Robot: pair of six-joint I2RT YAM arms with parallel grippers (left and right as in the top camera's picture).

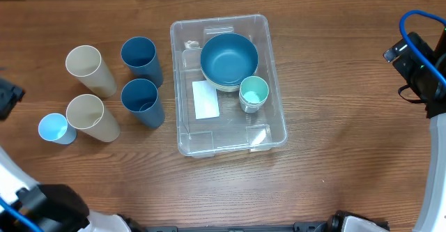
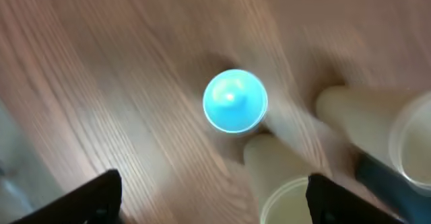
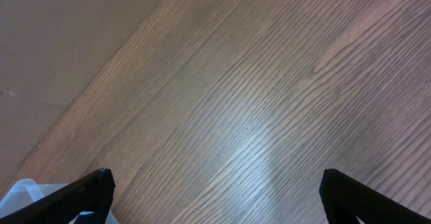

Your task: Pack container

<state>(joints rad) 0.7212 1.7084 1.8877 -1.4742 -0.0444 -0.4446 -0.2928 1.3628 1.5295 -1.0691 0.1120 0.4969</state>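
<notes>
Currently, the left gripper (image 2: 212,207) hangs with its fingers spread wide, gripping nothing. A small light-blue plastic cup (image 2: 234,101) stands upright just ahead of it, with tall cream plastic cups (image 2: 350,113) close beside. The right gripper (image 3: 215,200) is likewise spread and empty over the wooden table (image 3: 256,103). The large clear rectangular plastic container (image 1: 230,131) sits between both hands, well away from the right gripper. It holds a round blue bowl (image 1: 228,56) and a mint cup (image 1: 254,91).
</notes>
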